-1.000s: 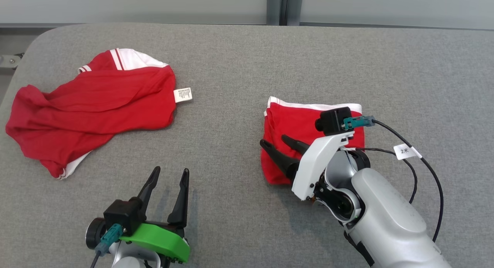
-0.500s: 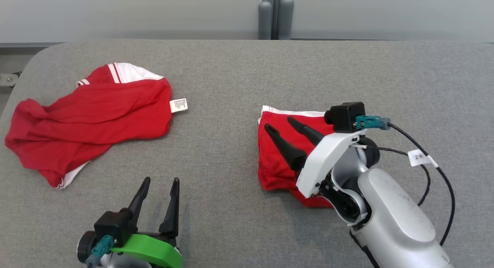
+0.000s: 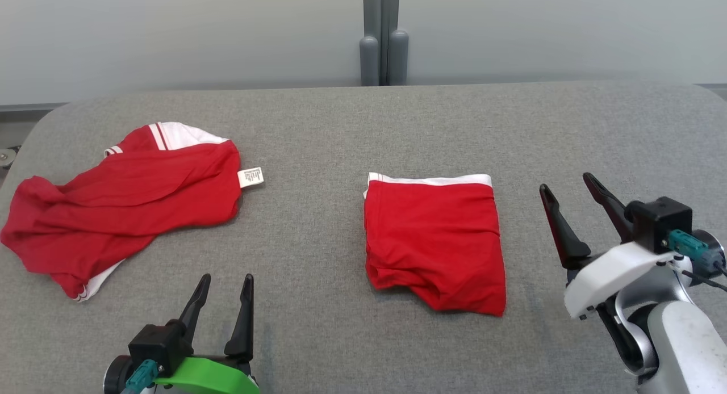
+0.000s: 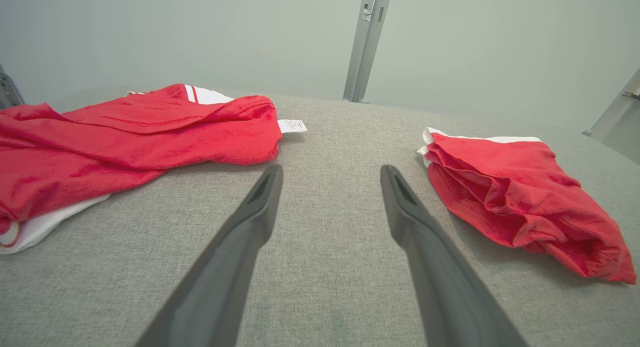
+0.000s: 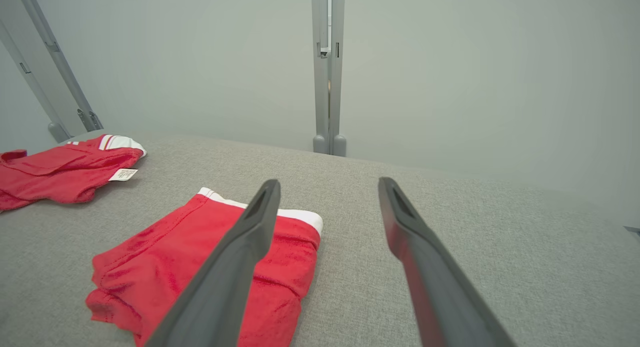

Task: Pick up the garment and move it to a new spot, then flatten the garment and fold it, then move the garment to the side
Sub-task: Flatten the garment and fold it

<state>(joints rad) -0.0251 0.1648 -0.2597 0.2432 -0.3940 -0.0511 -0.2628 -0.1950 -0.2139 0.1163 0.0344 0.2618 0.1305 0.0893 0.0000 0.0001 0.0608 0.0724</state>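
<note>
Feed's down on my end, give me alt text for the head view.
A folded red garment with a white waistband lies on the grey fabric table, touched by neither gripper. A crumpled red-and-white garment lies at the far left. The left gripper, lower left, and right gripper, lower right, are both open.

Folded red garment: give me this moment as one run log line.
folded red garment: flat on grey table, untouched | crumpled red garment: table's left | left gripper: open, empty | right gripper: open, empty
</note>
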